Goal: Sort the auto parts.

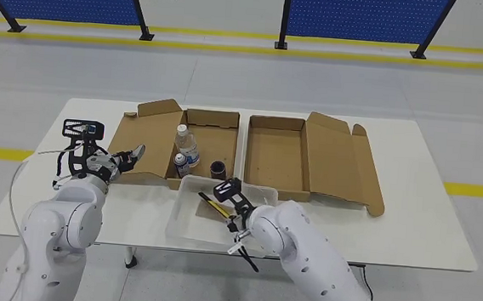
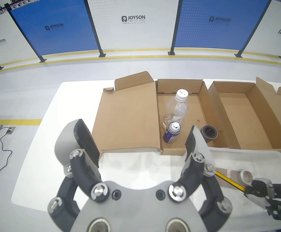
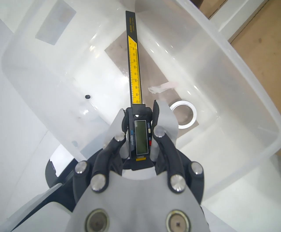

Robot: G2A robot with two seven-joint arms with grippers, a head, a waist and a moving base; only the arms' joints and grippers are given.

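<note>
I am gripping the digital caliper (image 3: pixel 134 66) by its display housing in my right end effector (image 3: pixel 140 112), its beam pointing ahead over the clear plastic bin (image 3: pixel 230 72). It is probably light, stiff and slippery, so this hold seems sound. My left end effector (image 2: pixel 138 140) is gaping wide.

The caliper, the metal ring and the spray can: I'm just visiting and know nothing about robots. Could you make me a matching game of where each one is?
Things:
1. caliper
2. metal ring
3. spray can

Places:
A. upright in the left cardboard box, beside the clear bottle
B. clamped in the right arm's jaws, over the clear bin
C. lying on the bin's floor

Pairs: 1-B, 2-C, 3-A
</note>
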